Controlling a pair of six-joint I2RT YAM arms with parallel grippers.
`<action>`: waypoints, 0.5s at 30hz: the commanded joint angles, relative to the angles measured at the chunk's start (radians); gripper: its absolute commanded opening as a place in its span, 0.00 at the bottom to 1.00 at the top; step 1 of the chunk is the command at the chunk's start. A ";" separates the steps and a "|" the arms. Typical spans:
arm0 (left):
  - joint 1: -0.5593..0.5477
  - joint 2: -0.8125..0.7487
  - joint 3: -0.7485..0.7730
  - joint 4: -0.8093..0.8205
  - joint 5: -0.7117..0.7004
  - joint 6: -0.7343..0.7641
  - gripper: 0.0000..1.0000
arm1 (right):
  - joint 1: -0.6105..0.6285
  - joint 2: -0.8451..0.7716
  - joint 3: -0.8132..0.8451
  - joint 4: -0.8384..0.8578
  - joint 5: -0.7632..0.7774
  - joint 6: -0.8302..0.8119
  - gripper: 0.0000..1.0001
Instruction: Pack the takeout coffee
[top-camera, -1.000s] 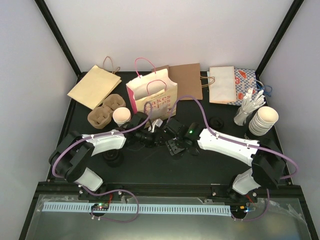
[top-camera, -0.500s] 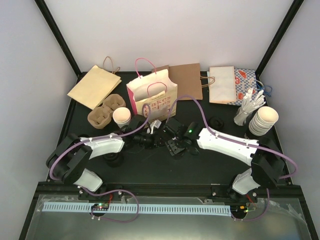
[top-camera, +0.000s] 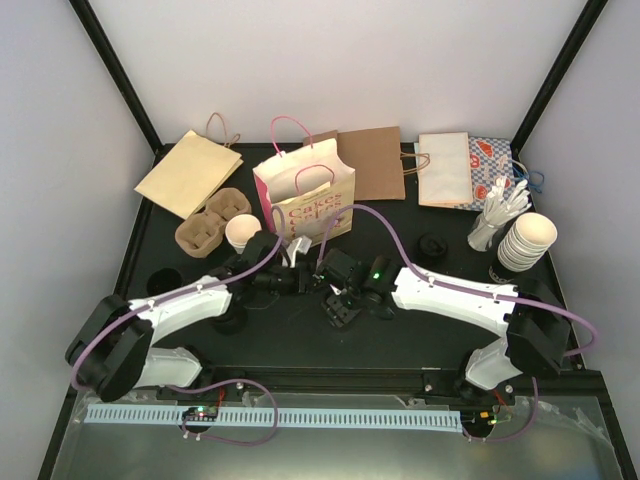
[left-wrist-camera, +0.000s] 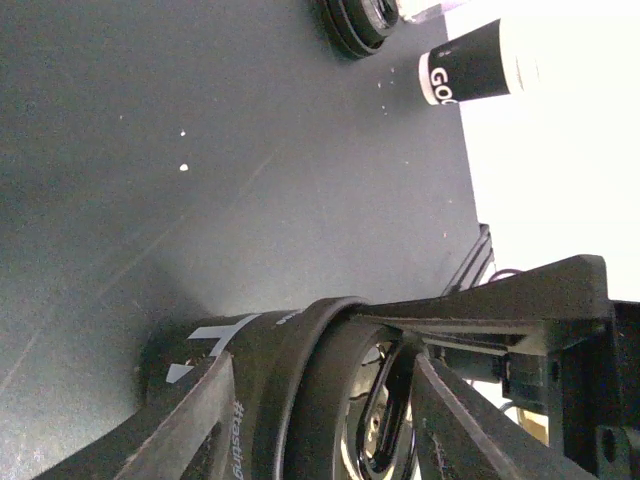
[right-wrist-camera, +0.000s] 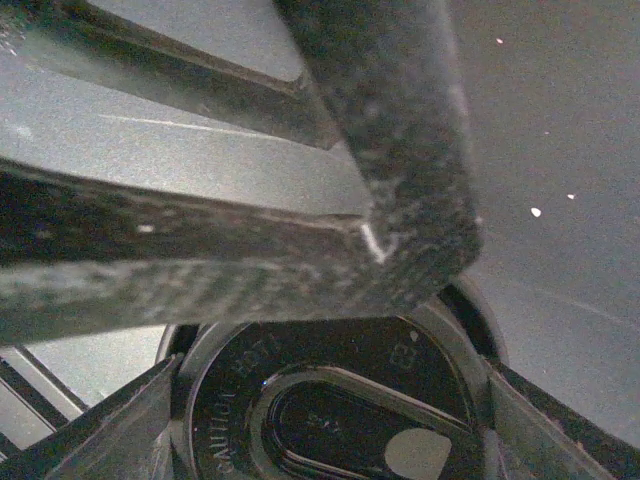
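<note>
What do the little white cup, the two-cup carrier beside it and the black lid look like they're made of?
White cup: paper by the look of it, matte, with a rolled rim.
Carrier: probably moulded pulp; dull rough brown with soft-edged wells.
Black lid: likely thin plastic, semi-gloss, with raised lettering moulded in.

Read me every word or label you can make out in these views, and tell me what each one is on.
"GO", white on the black band of a paper cup; the rest is out of sight.
"#tast", on the rim of the black lid; further letters blurred.
"CAUTION HOT", embossed on the lid top; faint.
"Cakes", pink on the white bag; lower lines too small.
</note>
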 joint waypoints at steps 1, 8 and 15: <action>0.006 -0.061 -0.036 0.034 0.020 0.025 0.52 | 0.024 0.071 -0.043 -0.082 -0.110 -0.001 0.72; -0.005 0.019 -0.045 0.046 0.132 0.056 0.57 | 0.025 0.082 -0.031 -0.085 -0.090 -0.002 0.72; -0.011 0.092 -0.040 -0.031 0.092 0.085 0.56 | 0.026 0.074 -0.012 -0.090 -0.066 0.001 0.76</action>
